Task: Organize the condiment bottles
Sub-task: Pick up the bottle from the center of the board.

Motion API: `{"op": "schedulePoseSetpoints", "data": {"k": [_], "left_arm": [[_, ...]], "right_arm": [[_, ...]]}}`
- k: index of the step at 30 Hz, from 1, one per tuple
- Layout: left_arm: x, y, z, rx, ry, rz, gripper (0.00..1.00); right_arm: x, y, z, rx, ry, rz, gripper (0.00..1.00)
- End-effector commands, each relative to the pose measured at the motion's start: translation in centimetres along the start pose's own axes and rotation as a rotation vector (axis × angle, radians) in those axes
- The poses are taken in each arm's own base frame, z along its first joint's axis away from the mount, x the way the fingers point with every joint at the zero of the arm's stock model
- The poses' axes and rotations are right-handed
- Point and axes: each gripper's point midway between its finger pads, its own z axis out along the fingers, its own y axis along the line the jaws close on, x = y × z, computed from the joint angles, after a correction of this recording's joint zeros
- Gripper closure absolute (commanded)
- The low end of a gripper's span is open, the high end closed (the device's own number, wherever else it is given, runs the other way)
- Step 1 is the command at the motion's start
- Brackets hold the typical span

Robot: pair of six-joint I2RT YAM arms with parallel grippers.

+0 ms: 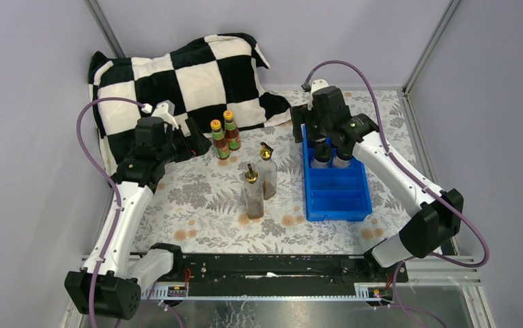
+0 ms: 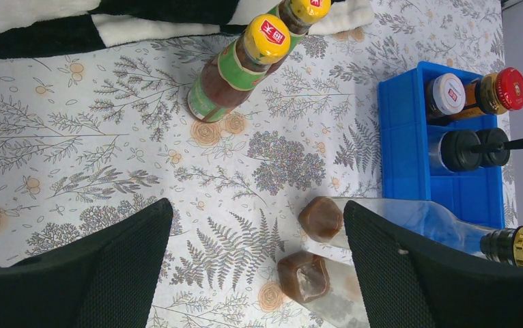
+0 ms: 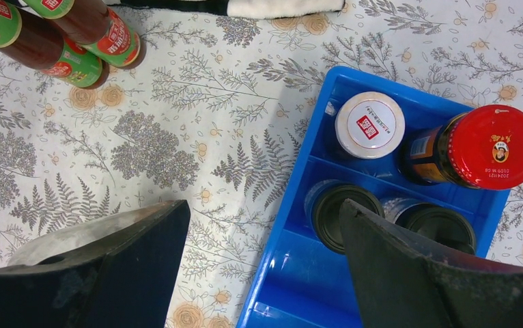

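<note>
Two orange-capped dark sauce bottles stand by the cushion; they also show in the left wrist view and the right wrist view. Two tall clear gold-spouted bottles stand mid-table. The blue tray holds two black-capped shakers, the white-lidded jar and the red-lidded jar in its far compartments. My left gripper is open and empty, just left of the sauce bottles. My right gripper is open and empty above the shakers.
A black-and-white checkered cushion lies at the back left, right behind the sauce bottles. The tray's near compartments hold nothing. Metal frame posts and grey walls close in the table on both sides.
</note>
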Motion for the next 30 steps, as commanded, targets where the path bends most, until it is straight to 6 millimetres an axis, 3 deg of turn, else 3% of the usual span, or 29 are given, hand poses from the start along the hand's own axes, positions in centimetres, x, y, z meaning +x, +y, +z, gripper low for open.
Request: {"op": "schedulePoseSetpoints", "data": {"k": [1, 7, 20, 30], "left_arm": [[-0.6, -0.7, 0.1, 0.029, -0.026, -0.002, 0.01], [-0.8, -0.7, 0.0, 0.029, -0.031, -0.001, 0.01], [-0.9, -0.9, 0.2, 0.031, -0.027, -0.007, 0.01], [-0.6, -1.1, 0.9, 0.044, -0.017, -0.016, 0.01]], "right_arm": [[-2.0, 0.7, -1.7, -0.026, -0.058, -0.016, 0.12], [-1.9, 1.0, -2.4, -0.040, -0.055, -0.025, 0.12], [-1.0, 1.1, -5.9, -0.062, -0.060, -0.033, 0.12], [1.0, 4.0, -8.2, -0.178, -0.008, -0.045, 0.14]]}}
